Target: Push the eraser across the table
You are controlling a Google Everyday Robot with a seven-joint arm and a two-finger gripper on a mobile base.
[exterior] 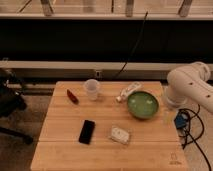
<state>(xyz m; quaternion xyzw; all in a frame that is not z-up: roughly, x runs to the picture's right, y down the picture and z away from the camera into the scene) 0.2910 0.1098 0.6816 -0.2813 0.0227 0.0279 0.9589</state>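
The eraser [86, 131] is a flat black slab lying on the light wooden table [60, 150], left of centre and towards the front. The white arm [190, 86] reaches in from the right. My gripper [172, 112] hangs below it at the table's right edge, beside the green bowl [142, 105] and far to the right of the eraser. Nothing touches the eraser.
A small white-grey wrapped block [120, 134] lies just right of the eraser. A clear cup [91, 89], a thin red pepper-like object [72, 96] and a lying white bottle [129, 90] are at the back. A black chair [10, 105] stands left. Cables [192, 132] lie right of the table.
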